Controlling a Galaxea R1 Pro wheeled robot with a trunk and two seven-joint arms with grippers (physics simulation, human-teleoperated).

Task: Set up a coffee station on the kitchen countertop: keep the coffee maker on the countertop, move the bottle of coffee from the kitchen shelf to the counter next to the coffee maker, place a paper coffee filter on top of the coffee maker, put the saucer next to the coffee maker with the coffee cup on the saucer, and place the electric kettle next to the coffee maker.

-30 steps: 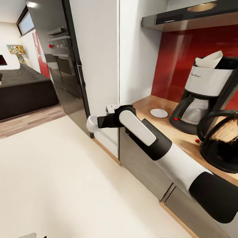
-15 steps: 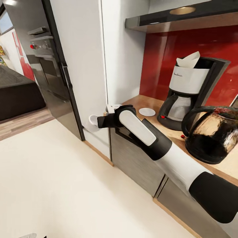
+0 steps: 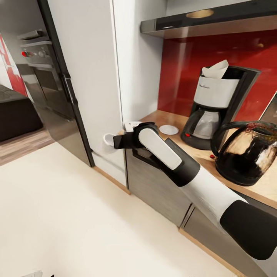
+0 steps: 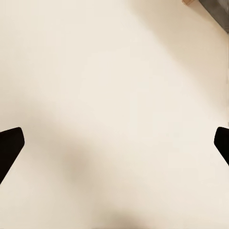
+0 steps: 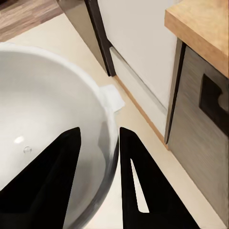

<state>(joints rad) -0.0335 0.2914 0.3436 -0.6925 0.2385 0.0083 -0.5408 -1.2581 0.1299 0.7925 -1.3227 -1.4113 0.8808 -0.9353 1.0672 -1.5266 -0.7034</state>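
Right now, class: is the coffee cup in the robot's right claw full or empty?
Empty. The right wrist view looks into the coffee cup: bare white bowl, no liquid. The right claw grips its rim, one finger inside, one outside.

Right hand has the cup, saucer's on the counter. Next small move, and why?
Probably lift the right hand and swing it toward the saucer. Its fingers pinch the coffee cup rim, but the cup hangs off the countertop end, below its edge. The saucer sits bare beside the coffee maker.

Your right end effector (image 5: pixel 98 157) pinches the white coffee cup (image 3: pixel 108 141) by its rim, off the surface (image 3: pixel 200 156). There the black coffee maker (image 3: pixel 217 105), topped by the paper coffee filter (image 3: pixel 214 69), stands between white saucer (image 3: pixel 168 129) and glass electric kettle (image 3: pixel 246 152).
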